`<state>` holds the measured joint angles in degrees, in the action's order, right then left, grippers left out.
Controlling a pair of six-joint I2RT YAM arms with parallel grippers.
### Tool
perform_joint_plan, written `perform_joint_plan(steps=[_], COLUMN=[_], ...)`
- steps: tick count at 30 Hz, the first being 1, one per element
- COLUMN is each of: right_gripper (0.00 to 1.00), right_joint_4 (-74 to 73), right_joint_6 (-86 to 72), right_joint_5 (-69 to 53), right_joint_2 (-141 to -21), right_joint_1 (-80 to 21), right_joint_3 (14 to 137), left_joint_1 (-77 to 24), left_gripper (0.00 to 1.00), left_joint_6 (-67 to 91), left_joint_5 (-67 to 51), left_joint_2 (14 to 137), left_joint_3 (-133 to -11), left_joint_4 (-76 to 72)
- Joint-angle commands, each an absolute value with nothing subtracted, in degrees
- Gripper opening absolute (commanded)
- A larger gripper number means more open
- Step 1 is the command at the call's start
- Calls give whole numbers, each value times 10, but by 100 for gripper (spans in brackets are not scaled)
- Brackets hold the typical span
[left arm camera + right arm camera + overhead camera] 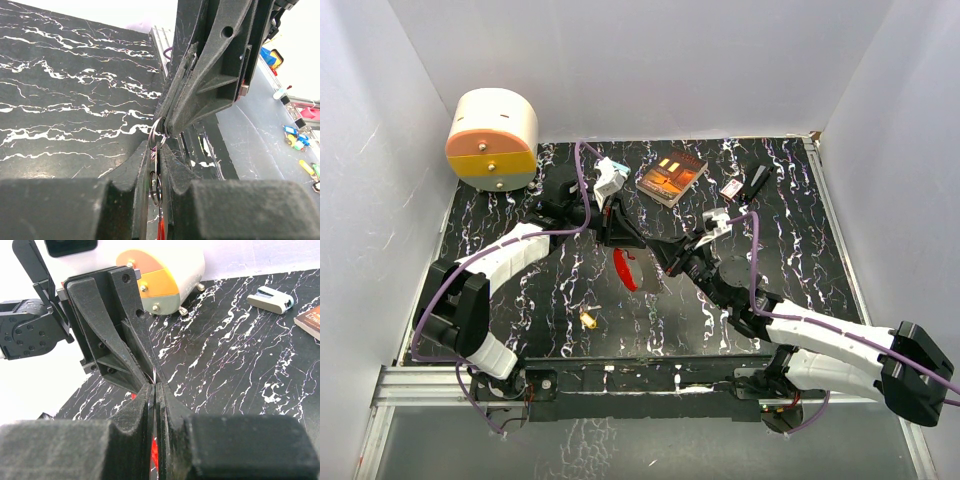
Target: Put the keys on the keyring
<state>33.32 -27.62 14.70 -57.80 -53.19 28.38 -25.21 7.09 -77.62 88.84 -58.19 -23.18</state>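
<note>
My left gripper (622, 240) and right gripper (663, 263) meet tip to tip above the middle of the table. In the left wrist view the left gripper (160, 150) is shut on the small ring of a flat red-and-grey thing, and the thing's red part hangs below the fingers. The right gripper (167, 125) comes in from the side and pinches the silver keyring (156, 134). In the right wrist view the right gripper (155, 388) is shut on thin wire, with red (153, 450) below it. The red-and-grey thing (625, 270) hangs between both grippers. A small yellow key (588, 318) lies on the table in front.
A book (672, 174), a teal-and-white box (610, 172), a red-and-white box (731, 188) and a black object (757, 180) lie at the back. A cream-and-orange drum (492, 138) stands at the back left. Several coloured keys (296, 141) lie beyond the table edge.
</note>
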Motion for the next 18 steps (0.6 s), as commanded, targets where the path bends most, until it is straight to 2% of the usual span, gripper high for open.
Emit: perform_joint_plan(steps=[1,18], right_gripper=[8,8], right_joint_4=[364,372], right_joint_6=[-282,-295], right_joint_5=[152,153], right_joint_2=[-565,-576], right_joint_1=[-534,-534], right_joint_3=[277,258], left_joint_1=[-244,-244], left_gripper=[0,0], left_joint_6=[83,113], left_joint_5=[-789,-792], left_joint_2=[866,861], left_joint_3=[-599,-590], left_joint_4=[-260,-293])
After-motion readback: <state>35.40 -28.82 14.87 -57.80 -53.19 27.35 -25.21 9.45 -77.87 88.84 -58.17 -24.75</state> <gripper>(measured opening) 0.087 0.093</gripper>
